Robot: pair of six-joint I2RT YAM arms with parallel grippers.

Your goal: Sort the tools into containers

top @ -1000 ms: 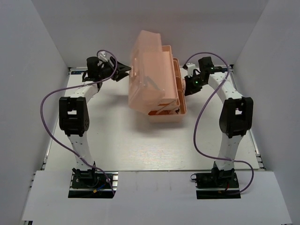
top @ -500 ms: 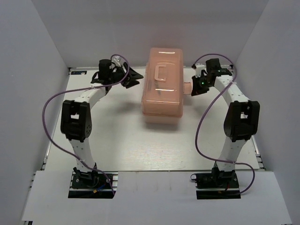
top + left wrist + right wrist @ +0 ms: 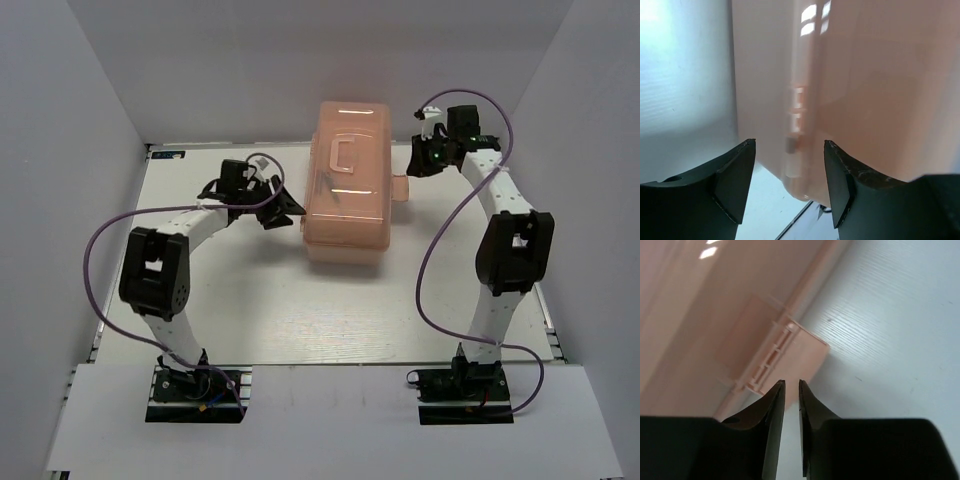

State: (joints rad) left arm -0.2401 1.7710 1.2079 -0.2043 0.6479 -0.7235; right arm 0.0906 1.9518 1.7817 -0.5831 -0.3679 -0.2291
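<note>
The peach-pink toolbox (image 3: 350, 195) stands closed at the table's back centre, lid down with its handle (image 3: 347, 155) on top. The tools are hidden inside; only faint dark shapes show through the lid. My left gripper (image 3: 290, 208) is open and empty, just off the box's left wall. In the left wrist view the gripper (image 3: 789, 142) faces that wall (image 3: 865, 90) without touching it. My right gripper (image 3: 420, 160) is shut and empty, above the box's right side. In the right wrist view the gripper (image 3: 791, 382) points at the side latch (image 3: 790, 350).
White walls close in the table on the left, back and right. The latch tab (image 3: 400, 188) sticks out of the box's right side. Purple cables loop from both arms. The arm bases (image 3: 195, 385) sit at the near edge.
The toolbox lid has swung down from open to closed. My left gripper has moved nearer and right, to the box's left wall. My right gripper has pulled back and up from the latch.
</note>
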